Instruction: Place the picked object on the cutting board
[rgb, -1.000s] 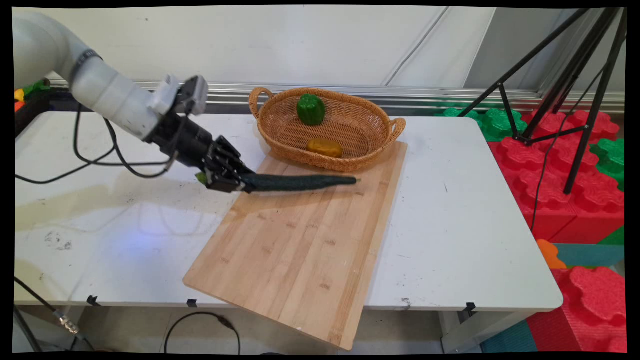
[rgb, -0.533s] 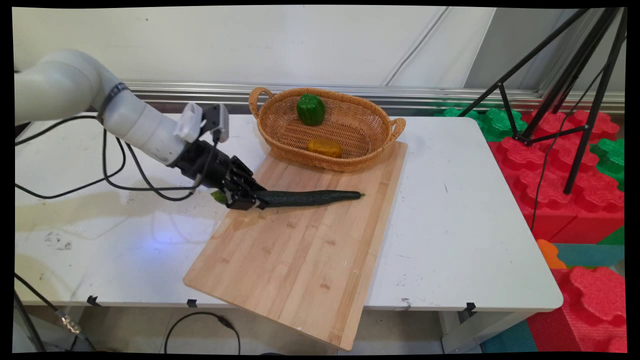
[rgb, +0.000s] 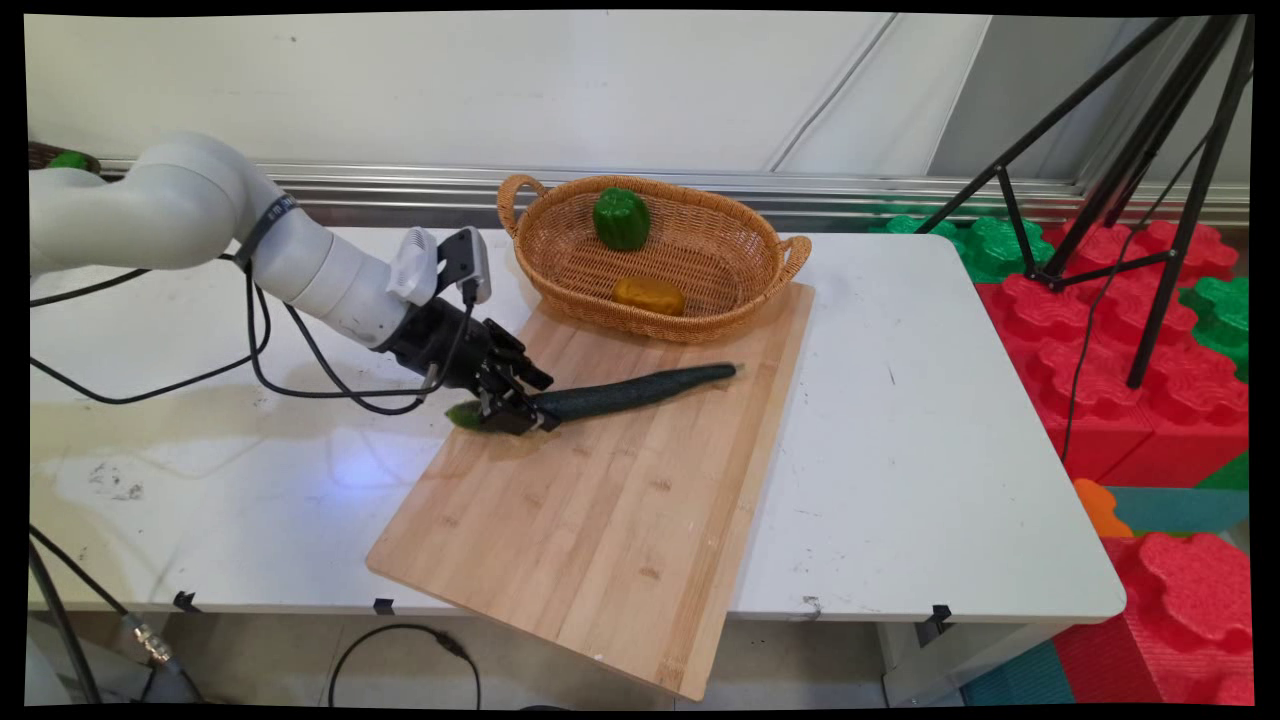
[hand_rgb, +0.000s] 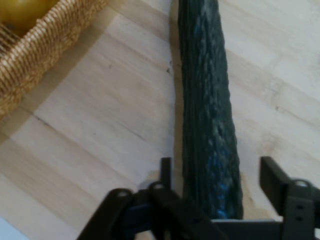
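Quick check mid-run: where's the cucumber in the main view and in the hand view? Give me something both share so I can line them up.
Main view: the cucumber lies across the cutting board's far part, its left end at the gripper.
Hand view: the cucumber runs from the top edge down the middle, between the fingers, with a gap on its right side.
Shared landmark: the wicker basket, upper left in the hand view.
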